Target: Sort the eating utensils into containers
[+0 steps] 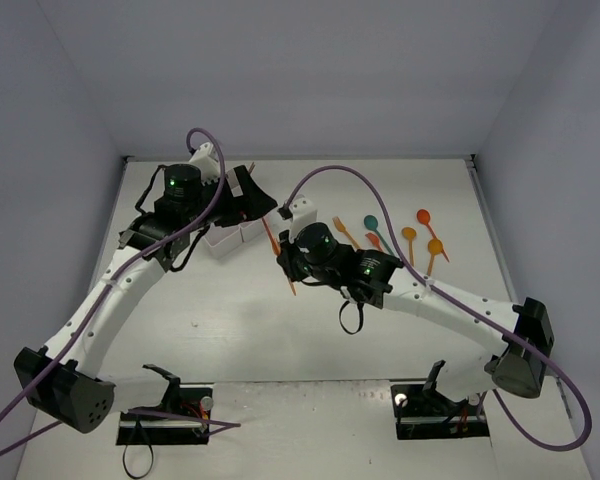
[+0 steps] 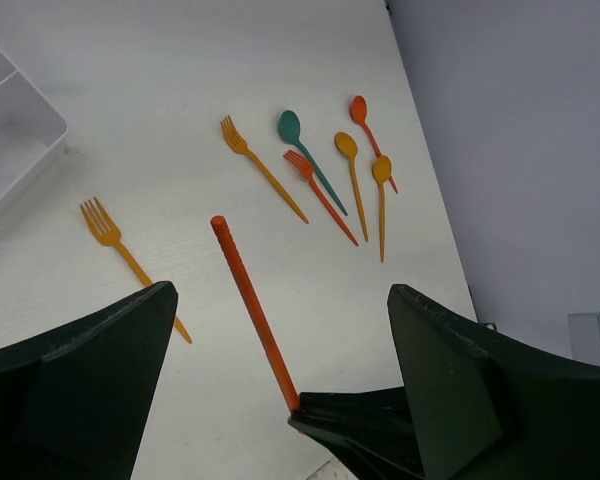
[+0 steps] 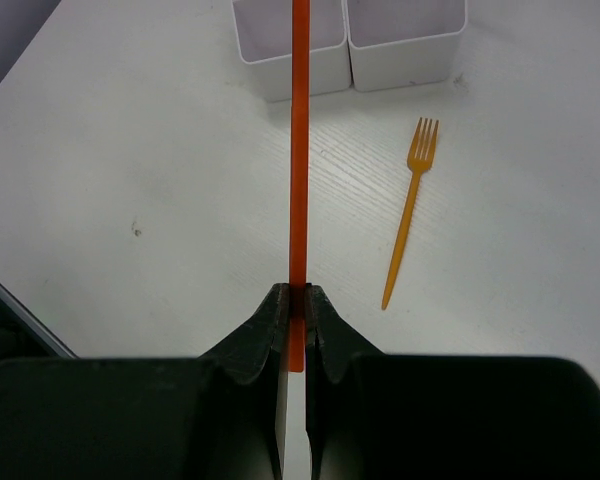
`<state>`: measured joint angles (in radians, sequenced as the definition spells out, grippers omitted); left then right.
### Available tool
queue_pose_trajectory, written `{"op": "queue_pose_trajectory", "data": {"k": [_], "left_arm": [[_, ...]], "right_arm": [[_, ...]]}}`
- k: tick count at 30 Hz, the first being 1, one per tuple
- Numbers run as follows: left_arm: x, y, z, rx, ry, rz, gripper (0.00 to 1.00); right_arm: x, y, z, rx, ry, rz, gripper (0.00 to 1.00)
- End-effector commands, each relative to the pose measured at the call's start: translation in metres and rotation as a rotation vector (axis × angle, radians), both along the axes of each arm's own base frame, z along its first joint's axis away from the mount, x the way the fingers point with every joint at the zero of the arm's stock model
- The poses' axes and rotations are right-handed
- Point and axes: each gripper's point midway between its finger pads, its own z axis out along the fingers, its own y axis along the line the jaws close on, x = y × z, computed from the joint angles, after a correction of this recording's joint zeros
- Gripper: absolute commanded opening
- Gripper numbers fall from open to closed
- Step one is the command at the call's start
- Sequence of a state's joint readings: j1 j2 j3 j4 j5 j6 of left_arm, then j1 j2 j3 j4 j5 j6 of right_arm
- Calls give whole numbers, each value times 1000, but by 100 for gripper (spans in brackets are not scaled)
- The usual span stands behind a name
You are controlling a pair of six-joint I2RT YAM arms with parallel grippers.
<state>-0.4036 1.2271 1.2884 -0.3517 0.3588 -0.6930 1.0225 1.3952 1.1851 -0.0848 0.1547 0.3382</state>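
My right gripper [image 3: 298, 296] is shut on the end of a thin orange-red utensil [image 3: 300, 150], which points towards the white tray [image 3: 290, 62]. In the top view this gripper [image 1: 283, 262] holds it [image 1: 270, 238] just right of the tray [image 1: 225, 240]. My left gripper [image 1: 265, 205] is open and empty above the tray's right end. In its wrist view its jaws [image 2: 280, 291] stand wide, with the held utensil [image 2: 245, 295] between them lower down. An orange fork [image 3: 408, 210] lies on the table beside it, also in the left wrist view [image 2: 120, 248].
Several loose utensils lie to the right: an orange fork [image 1: 345, 232], a teal spoon [image 1: 372, 226], a red fork [image 1: 375, 242], two orange spoons [image 1: 408, 238], a red spoon [image 1: 425, 218]. They also show in the left wrist view [image 2: 320, 170]. Purple cables loop over both arms.
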Motion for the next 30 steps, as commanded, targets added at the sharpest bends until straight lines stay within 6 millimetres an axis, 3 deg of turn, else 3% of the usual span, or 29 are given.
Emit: {"op": "queue_pose_trajectory", "data": {"k": [1, 5, 11, 14, 19, 21, 23, 27, 30], "left_arm": [[10, -13, 43, -69, -125, -6, 82], [16, -20, 37, -38, -128, 4, 64], [21, -28, 38, -35, -131, 13, 16], [24, -28, 41, -42, -146, 16, 1], [29, -24, 48, -22, -198, 36, 0], [38, -15, 48, 22, -228, 81, 0], [50, -3, 52, 104, -287, 132, 0], [82, 20, 60, 301, -411, 221, 0], [119, 40, 70, 473, -525, 331, 0]], "right_arm": [[8, 1, 49, 131, -108, -24, 0], [8, -1, 51, 137, -116, -31, 0], [10, -3, 48, 134, -116, -44, 0], [11, -3, 45, 126, -114, -50, 4], [15, -6, 36, 105, -109, -66, 47], [18, -11, 34, 100, -110, -90, 70], [20, -16, 31, 94, -110, -113, 82], [26, -33, 21, 77, -104, -159, 89], [31, -53, 12, 76, -81, -204, 90]]}}
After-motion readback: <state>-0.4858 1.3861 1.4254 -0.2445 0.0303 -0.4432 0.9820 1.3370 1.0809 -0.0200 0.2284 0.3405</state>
